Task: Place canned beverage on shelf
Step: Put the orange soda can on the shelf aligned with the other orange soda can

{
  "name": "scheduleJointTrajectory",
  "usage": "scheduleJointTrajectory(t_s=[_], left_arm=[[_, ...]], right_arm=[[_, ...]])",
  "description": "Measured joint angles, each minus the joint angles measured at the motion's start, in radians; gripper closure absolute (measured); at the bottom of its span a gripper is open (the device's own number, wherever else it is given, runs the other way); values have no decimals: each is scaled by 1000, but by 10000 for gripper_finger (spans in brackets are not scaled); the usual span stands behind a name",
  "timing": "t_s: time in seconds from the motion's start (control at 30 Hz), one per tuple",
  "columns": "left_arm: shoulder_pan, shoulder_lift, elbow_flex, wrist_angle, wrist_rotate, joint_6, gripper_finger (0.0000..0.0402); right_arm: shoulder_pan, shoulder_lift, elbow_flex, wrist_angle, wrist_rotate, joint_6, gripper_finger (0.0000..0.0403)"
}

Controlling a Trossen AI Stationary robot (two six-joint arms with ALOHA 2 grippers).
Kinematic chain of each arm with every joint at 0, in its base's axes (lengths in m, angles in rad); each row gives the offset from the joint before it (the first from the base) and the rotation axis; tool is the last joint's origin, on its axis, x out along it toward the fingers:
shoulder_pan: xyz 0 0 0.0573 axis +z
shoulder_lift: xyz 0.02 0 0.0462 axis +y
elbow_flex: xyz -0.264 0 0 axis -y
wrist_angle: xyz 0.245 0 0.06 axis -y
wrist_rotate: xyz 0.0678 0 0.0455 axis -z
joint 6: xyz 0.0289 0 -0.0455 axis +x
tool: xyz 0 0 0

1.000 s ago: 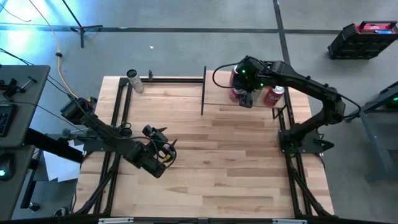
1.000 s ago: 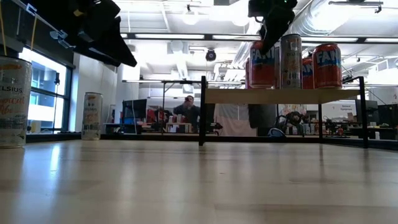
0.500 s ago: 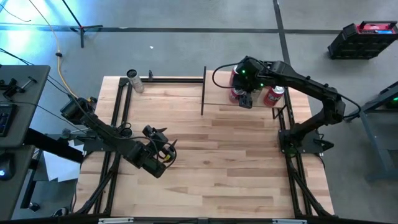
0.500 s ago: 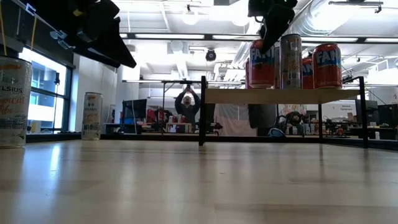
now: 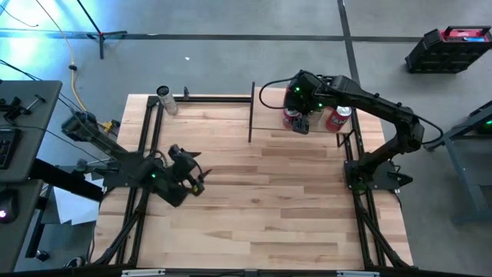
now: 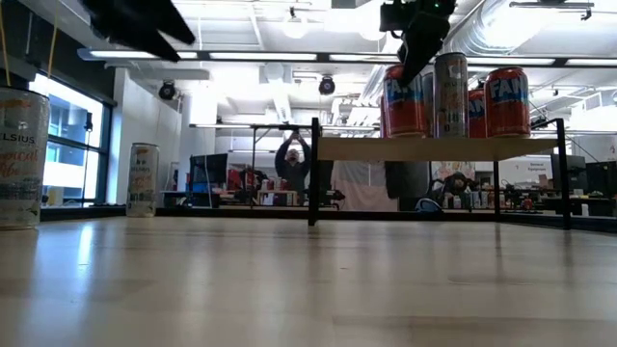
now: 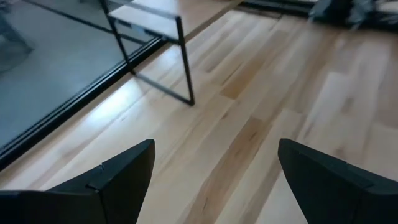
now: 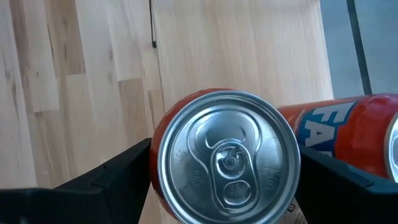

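High view: right gripper [image 5: 301,123] sits over the shelf [image 5: 269,119] at the table's far right corner, directly above an orange can [image 8: 227,155]. Right wrist view shows the can's top centred between the fingers, which flank it on both sides; cannot tell whether they press the wall or stand just clear. Low view: at least 5 cans stand upright on the shelf board [image 6: 434,147] — at least 4 orange, 1 silver [image 6: 450,94] — with the gripper [image 6: 416,39] just above the leftmost orange one.

Progress, as a judgement: this can looks set down on the shelf; what is left is letting go and lifting away. 2 more cans remain on the tabletop at the far left [image 6: 143,179] and near left [image 6: 21,159].

Change since 1 s ago: left gripper [image 5: 188,165], fingers apart and empty, has risen a little; right arm barely shifted.
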Motion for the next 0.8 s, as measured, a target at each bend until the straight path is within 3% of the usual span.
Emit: scheduleJointTrajectory(t_s=[0.2, 0.8], left_arm=[[-3, -86, 0, 11, 33, 61, 69], [-1, -69, 0, 10, -32, 71, 69]], right_arm=[[0, -2, -1, -2, 27, 2, 80], [-4, 1, 3, 13, 85, -3, 27]])
